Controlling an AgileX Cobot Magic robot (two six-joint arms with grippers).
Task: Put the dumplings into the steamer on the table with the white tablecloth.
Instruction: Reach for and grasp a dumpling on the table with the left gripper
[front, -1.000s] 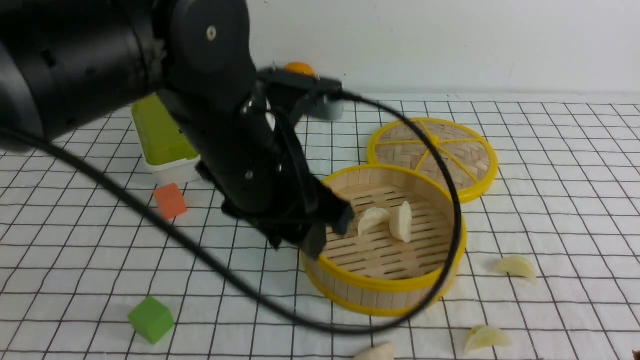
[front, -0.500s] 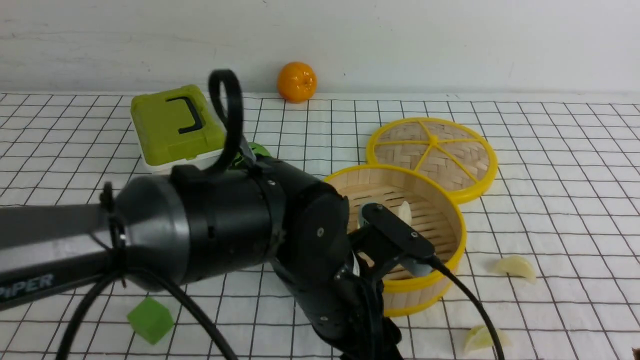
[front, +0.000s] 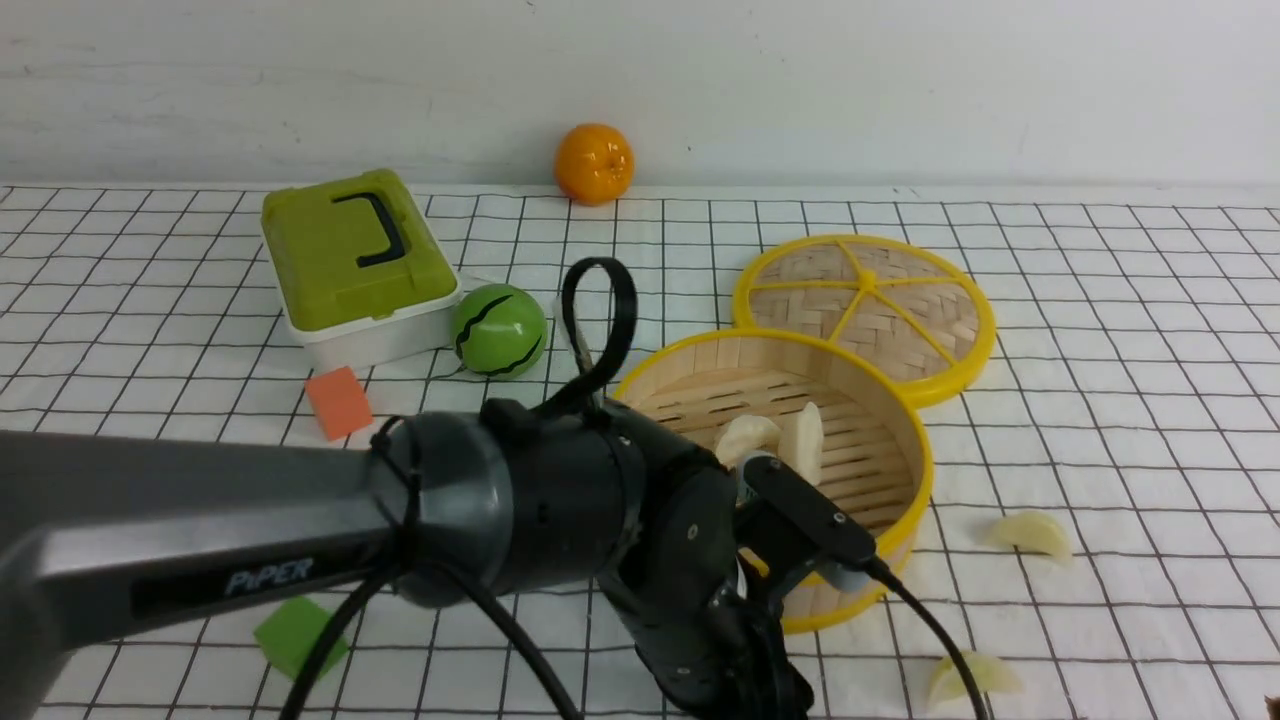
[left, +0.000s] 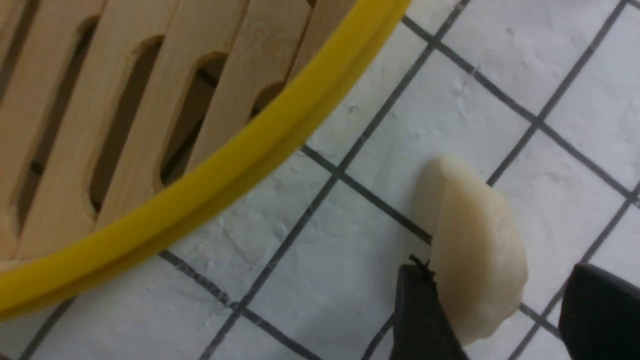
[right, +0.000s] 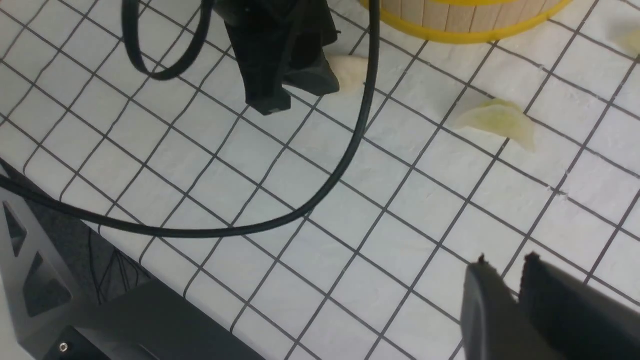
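Counting dumplings (front: 803, 445), you see five: two in the steamer (front: 925, 470), two loose on the white tablecloth (front: 1100, 400), one between the open jaws of your left gripper (left: 500, 300); your right gripper (right: 505, 272) sits nearly closed, empty.

Black-jointed left arm (front: 560, 500), grey "PiPER" link, looping black cable (front: 520, 640)

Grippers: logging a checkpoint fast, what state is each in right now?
Left gripper: open, jaws either side of a cream dumpling on the tablecloth, not clamped.
Right gripper: nearly closed, holding nothing.
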